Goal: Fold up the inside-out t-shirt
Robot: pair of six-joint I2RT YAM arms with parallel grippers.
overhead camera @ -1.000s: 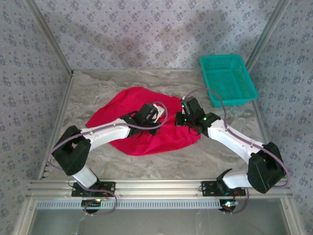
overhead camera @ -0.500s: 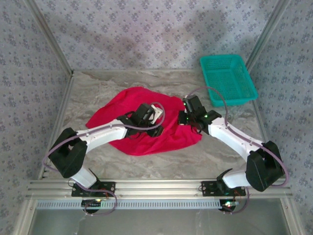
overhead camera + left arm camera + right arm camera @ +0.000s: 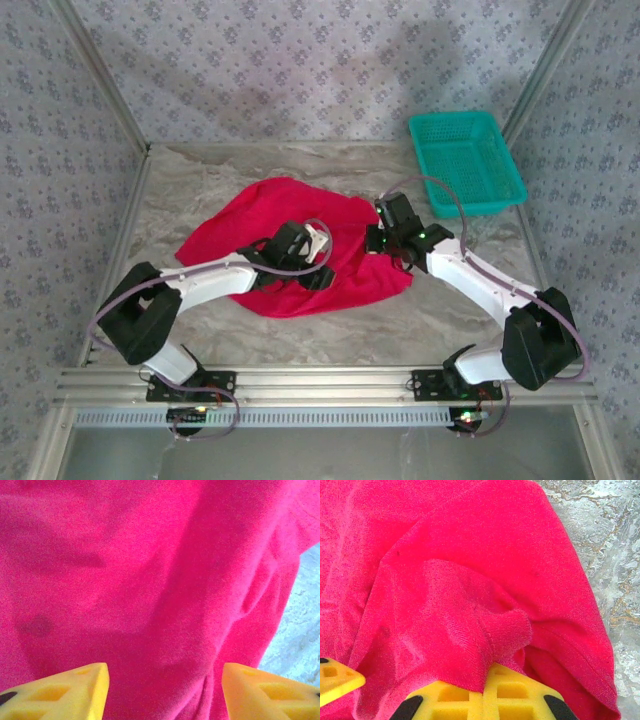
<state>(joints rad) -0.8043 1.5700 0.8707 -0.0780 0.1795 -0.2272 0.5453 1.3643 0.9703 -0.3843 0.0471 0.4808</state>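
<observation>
Tools: right gripper [image 3: 484, 680] clamped on a bunched fold of the t-shirt [image 3: 255, 215]; left gripper [image 3: 165, 680] jaws apart, empty, just above the cloth. Garment lies crumpled mid-way across the table [image 3: 200, 170]; no fold made, flattening and all folding remain

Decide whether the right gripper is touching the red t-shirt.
Touching. The right wrist view shows the right gripper shut on a raised fold of the t-shirt, with the cloth pinched between its yellow fingers.
</observation>
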